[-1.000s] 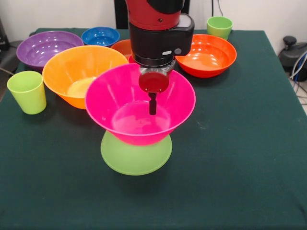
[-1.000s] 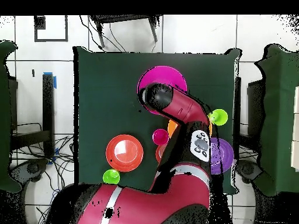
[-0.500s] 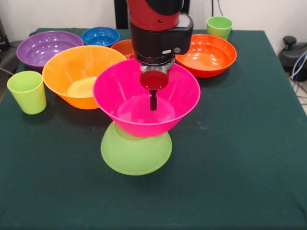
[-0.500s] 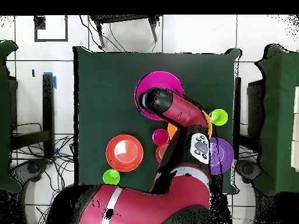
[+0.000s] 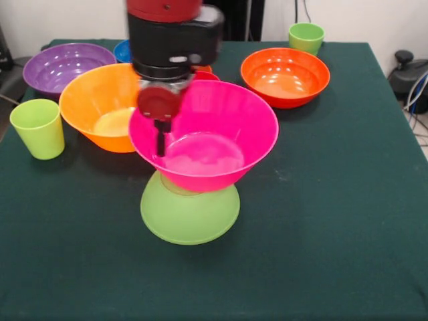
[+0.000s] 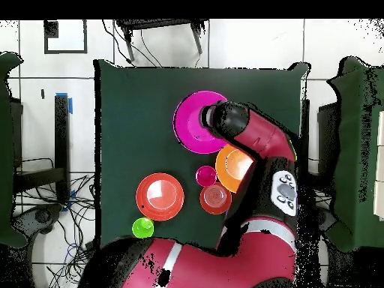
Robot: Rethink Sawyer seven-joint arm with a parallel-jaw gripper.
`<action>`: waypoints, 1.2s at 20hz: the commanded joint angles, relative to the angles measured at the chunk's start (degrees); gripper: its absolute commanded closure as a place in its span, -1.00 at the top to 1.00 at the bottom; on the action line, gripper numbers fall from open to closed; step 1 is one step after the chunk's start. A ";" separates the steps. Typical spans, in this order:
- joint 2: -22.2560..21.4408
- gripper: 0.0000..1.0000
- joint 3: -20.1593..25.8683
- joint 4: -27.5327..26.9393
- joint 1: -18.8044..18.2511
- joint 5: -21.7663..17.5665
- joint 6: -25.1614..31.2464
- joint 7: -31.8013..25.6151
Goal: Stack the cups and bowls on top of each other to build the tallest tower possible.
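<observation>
Front view
Tower: large pink bowl (image 5: 204,137) upright on the lime green bowl (image 5: 190,212), which is rim-down, mid-table; nothing visible inside the pink one.
Gripper (image 5: 160,140): hangs over the pink bowl's left rim, a dark finger dipping inside; whether spread or pressed together, cannot tell.
Yellow-orange bowl (image 5: 107,100): just left of the tower, touching or nearly touching the pink rim.
Purple bowl (image 5: 59,65): far left corner.
Blue bowl (image 5: 122,50): far edge, mostly hidden by the arm.
Orange bowl (image 5: 285,75): toward the far right corner.
Green cups: one (image 5: 38,128) at the left edge, one (image 5: 306,37) at the far edge.

Overhead view
Pink bowl (image 6: 193,121): table centre, arm (image 6: 255,142) over its right side.
Orange bowl (image 6: 160,196): toward the bottom left corner.
Red-pink cup (image 6: 205,176): between the orange bowls.
Small dark orange bowl (image 6: 215,199): just below it.
</observation>
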 commanded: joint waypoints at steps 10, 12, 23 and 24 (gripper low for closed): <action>1.80 1.00 2.73 -9.39 -3.25 -5.93 7.80 -3.48; 1.55 1.00 2.78 -8.69 -2.88 -5.72 7.63 -2.84; 0.16 1.00 2.42 -5.76 -1.61 -4.99 7.65 -1.16; -0.02 1.00 2.39 -5.36 -1.21 -4.75 7.67 -0.57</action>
